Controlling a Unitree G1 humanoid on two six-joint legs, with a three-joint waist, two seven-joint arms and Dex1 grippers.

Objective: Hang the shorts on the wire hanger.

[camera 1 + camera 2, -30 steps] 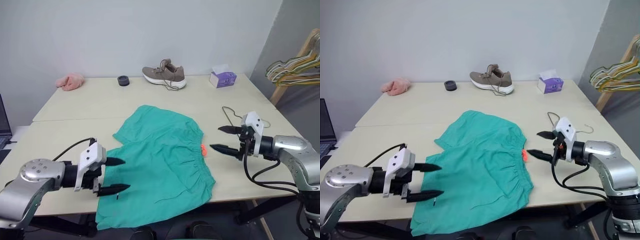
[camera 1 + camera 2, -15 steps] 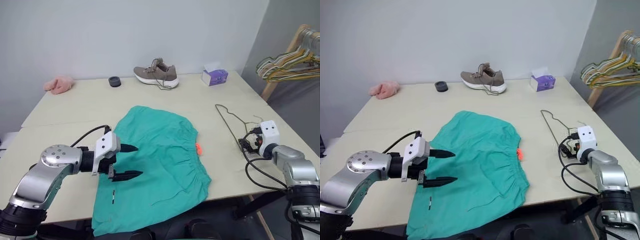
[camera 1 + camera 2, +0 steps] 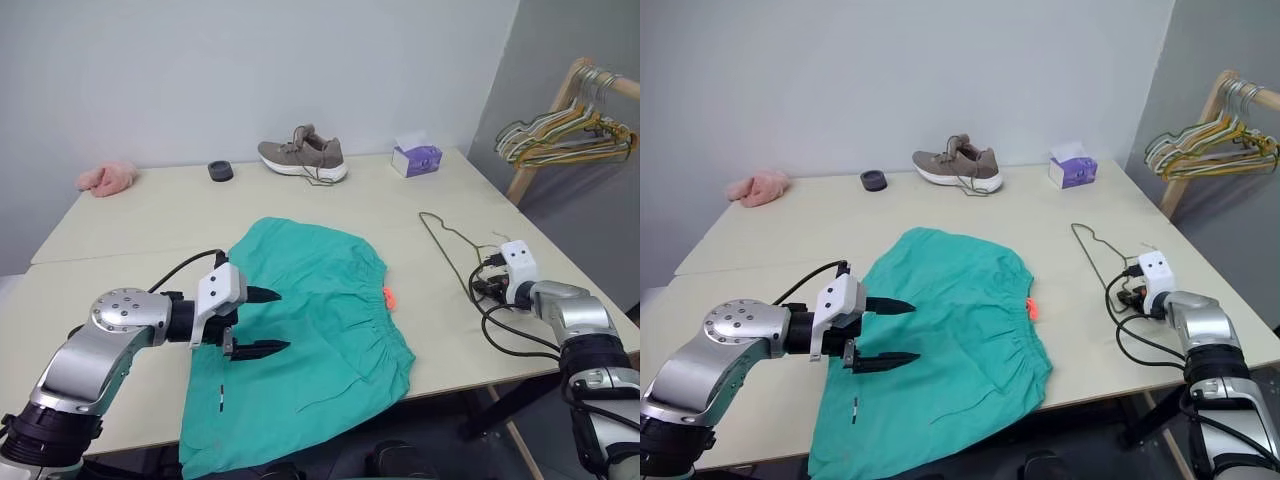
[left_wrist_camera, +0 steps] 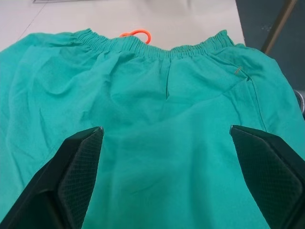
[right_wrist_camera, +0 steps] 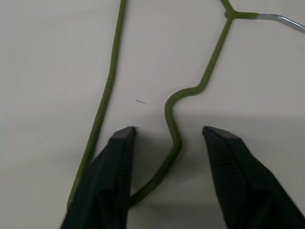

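reaching for the wire hanger (image 5: 171,119) looks like the step in hand: the right pincer (image 5: 169,143) sits low over the counter (image 3: 150,215) at the hanger's near end, its two fingers (image 5: 119,157) set either side of a bent stretch of the olive wire. they stand partly open with a gap on both sides of the wire, so nothing is gripped yet; whether the tips touch the counter i cannot tell. the hanger lies flat near the counter's right edge, hook end toward that edge, well apart from the shorts (image 3: 310,340).

the shorts lie spread in the middle of the counter toward the near edge, the gathered waistband and small orange tag (image 3: 388,297) facing the hanger's side. the left pincer (image 3: 262,322) hovers wide open over the shorts, fingers pointing across the fabric, holding nothing.

the next move, as i judge it, calls for the right fingers to close on that thin wire and lift it off the counter; flat wire can slip from the pads.
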